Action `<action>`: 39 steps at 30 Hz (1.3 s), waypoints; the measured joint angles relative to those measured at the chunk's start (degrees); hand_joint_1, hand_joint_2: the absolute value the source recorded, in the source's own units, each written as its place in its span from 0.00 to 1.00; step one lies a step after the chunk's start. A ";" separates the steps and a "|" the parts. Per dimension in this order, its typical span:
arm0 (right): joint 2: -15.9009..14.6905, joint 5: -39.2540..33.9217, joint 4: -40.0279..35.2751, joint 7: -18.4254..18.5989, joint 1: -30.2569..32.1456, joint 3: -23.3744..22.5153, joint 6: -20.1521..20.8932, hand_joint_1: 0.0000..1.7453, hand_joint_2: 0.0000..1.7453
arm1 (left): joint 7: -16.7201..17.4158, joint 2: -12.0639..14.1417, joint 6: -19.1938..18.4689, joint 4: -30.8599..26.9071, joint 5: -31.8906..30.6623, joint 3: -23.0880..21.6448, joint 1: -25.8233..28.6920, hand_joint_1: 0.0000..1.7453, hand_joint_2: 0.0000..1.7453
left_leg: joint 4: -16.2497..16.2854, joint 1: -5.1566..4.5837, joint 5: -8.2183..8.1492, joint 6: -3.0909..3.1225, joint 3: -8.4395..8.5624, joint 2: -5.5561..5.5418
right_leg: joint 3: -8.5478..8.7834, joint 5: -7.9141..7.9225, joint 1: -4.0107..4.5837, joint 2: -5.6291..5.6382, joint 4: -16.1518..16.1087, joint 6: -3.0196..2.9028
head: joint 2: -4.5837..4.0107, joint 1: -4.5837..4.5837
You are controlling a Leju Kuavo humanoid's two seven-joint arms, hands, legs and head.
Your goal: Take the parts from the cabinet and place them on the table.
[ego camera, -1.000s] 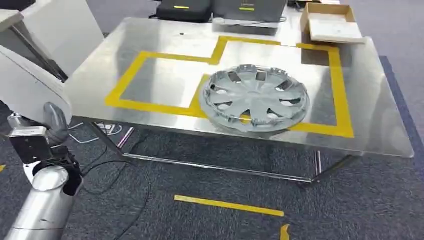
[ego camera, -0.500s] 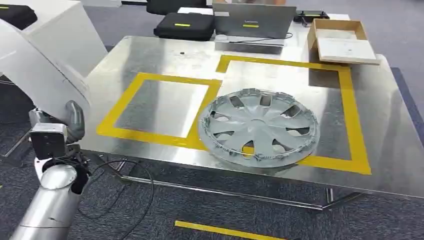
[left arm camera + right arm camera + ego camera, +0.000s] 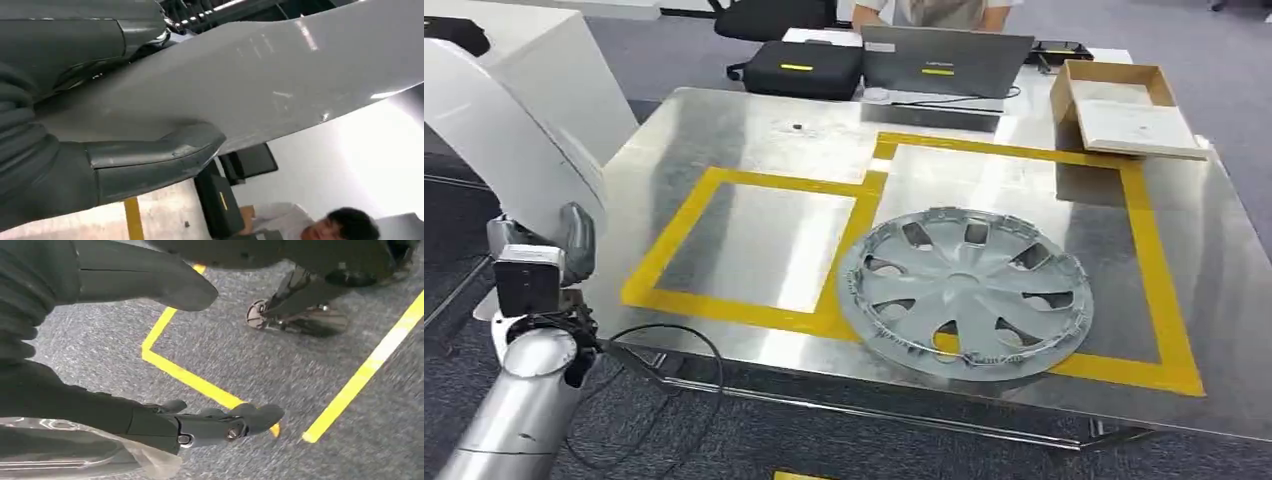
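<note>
A large white curved panel (image 3: 494,130) rises at the left of the head view, and my left hand (image 3: 552,252) grips its lower edge. Close up, the thumb (image 3: 160,152) presses one face of the panel (image 3: 260,80) and darker fingers (image 3: 100,35) lie on the other face. A grey wheel cover (image 3: 964,290) lies flat on the steel table (image 3: 754,130), overlapping the yellow tape outlines (image 3: 674,240). My right hand (image 3: 100,405) hangs over the carpet with its fingers apart and nothing in it.
At the table's far edge stand a laptop (image 3: 944,65), a black case (image 3: 799,68) and a cardboard box (image 3: 1129,105). A person (image 3: 924,10) sits behind the laptop. Cables lie on the floor under the table's near left corner. Yellow tape (image 3: 200,382) marks the carpet.
The whole picture has shifted: the camera has moved and the table now sits nearer and lower in the head view. My left hand still holds the white panel.
</note>
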 joint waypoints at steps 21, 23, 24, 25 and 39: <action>-0.02 0.72 0.00 -0.15 0.28 -1.66 0.59 0.00 1.00 | 4.05 3.81 -9.12 5.95 -7.35 -2.86 1.27 1.00 1.00 | 12.82 -0.03 -5.07 -2.63 -5.26 -0.18 | -1.66 6.33 -0.34 -0.10 -3.68 -2.22 | 0.00 -0.15; -0.02 1.03 0.00 -0.26 0.29 -1.90 0.94 0.00 1.00 | 5.21 5.12 -10.12 7.83 -10.37 -2.86 0.28 1.00 1.00 | 2.36 -0.14 0.10 -1.92 -0.42 -0.10 | -1.24 6.03 -0.32 -0.11 -3.69 -1.95 | 0.00 -0.15; -0.02 1.16 0.00 -0.33 0.21 -1.99 1.05 0.00 1.00 | 5.54 6.01 -10.36 9.21 -12.16 -2.88 -0.46 1.00 1.00 | 0.81 -0.49 -0.78 -1.67 0.49 0.02 | -1.36 5.90 -0.13 -0.12 -3.65 -1.72 | 0.00 -0.06; -0.02 1.33 0.00 -0.48 0.10 -2.05 1.20 0.00 1.00 | 6.15 6.68 -10.63 10.77 -14.05 -2.86 -1.18 1.00 1.00 | -0.34 -0.62 -0.90 -1.51 0.56 0.02 | -1.72 5.90 -0.12 -0.07 -3.50 -1.45 | 0.00 -0.17; -1.11 2.80 0.00 -0.65 0.07 -2.51 1.79 0.00 1.00 | 6.89 15.63 -8.07 31.50 -29.79 -2.21 -5.69 1.00 1.00 | -0.81 -0.36 -1.66 -0.73 1.62 -0.10 | -5.17 7.85 -0.25 -0.21 -2.08 -0.23 | 0.00 0.37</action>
